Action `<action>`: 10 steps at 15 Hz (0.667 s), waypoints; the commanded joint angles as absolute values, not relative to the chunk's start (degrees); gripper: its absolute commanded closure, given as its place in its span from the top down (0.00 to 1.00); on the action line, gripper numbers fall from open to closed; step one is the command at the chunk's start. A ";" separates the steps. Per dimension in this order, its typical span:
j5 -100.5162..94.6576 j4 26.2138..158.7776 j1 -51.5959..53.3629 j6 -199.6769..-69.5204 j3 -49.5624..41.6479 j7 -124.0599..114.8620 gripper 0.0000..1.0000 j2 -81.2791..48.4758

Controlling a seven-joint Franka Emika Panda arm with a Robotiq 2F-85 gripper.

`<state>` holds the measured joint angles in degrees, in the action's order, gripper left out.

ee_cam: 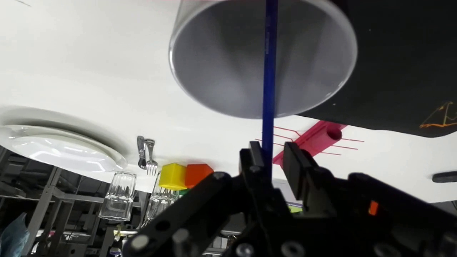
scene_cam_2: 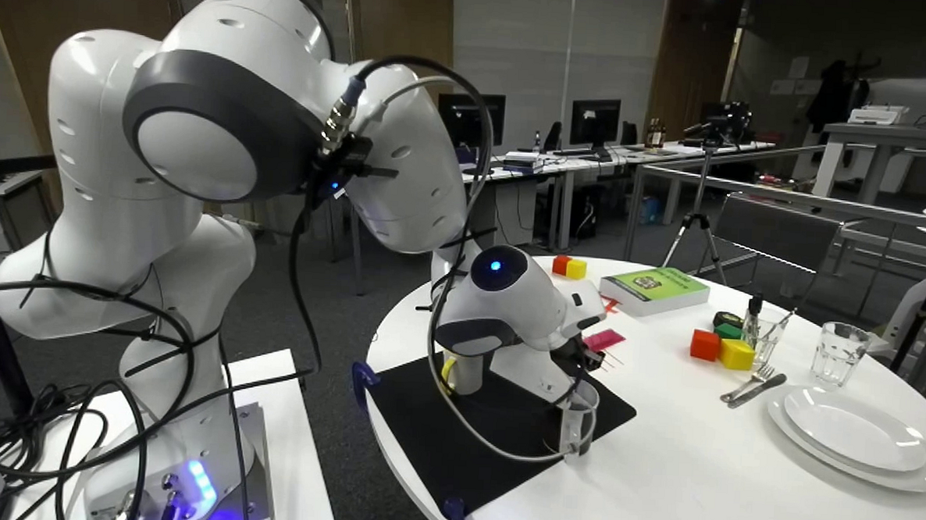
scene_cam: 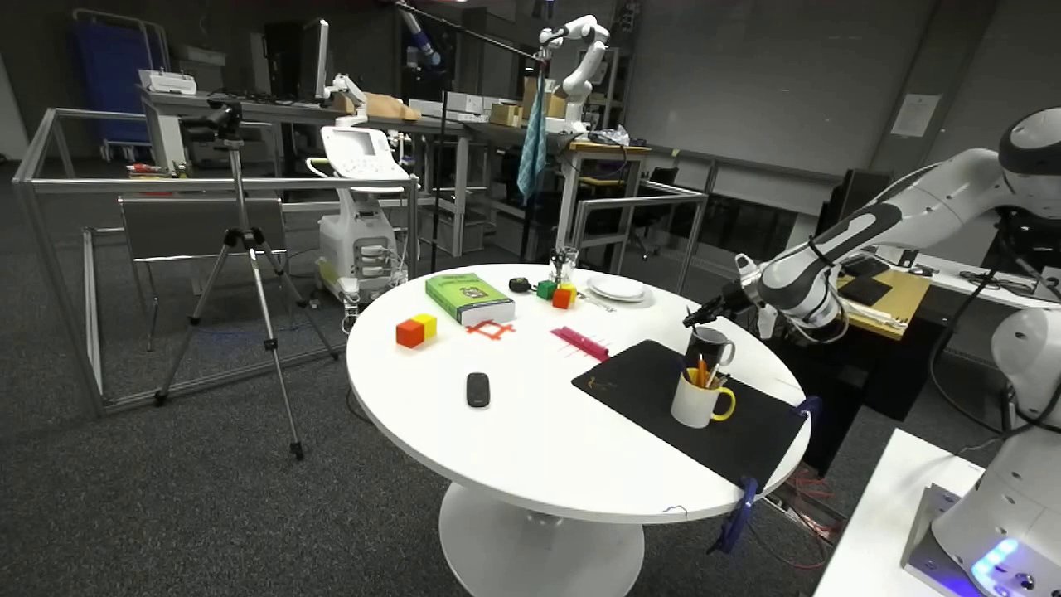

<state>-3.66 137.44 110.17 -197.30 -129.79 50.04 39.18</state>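
Observation:
In the wrist view, a blue pen point(ee_cam: 269, 71) runs from inside a mug point(ee_cam: 221, 71) with a pale grey interior up to my gripper point(ee_cam: 273, 146). The pen lies along the left finger, while a gap separates it from the right finger point(ee_cam: 296, 160), so the jaws stand slightly open. An exterior view has the gripper point(scene_cam: 692, 319) just over the dark mug point(scene_cam: 703, 344) at the edge of the black mat point(scene_cam: 638, 390). Close by stands a white mug point(scene_cam: 690, 406) with a yellow handle, filled with pens. The pen's lower end is out of sight.
A pink holder point(scene_cam: 583, 342) with thin red rods lies beyond the mat. Farther off are a green book point(scene_cam: 468, 297), coloured cubes point(scene_cam: 410, 333), a black oblong object point(scene_cam: 477, 390), stacked plates point(scene_cam_2: 854, 429), cutlery point(scene_cam_2: 753, 388) and a drinking glass point(scene_cam_2: 840, 353). Blue clamps point(scene_cam: 738, 518) grip the table edge.

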 commanded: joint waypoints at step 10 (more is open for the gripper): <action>-6.83 141.14 108.37 -197.49 -128.03 46.85 1.00 32.88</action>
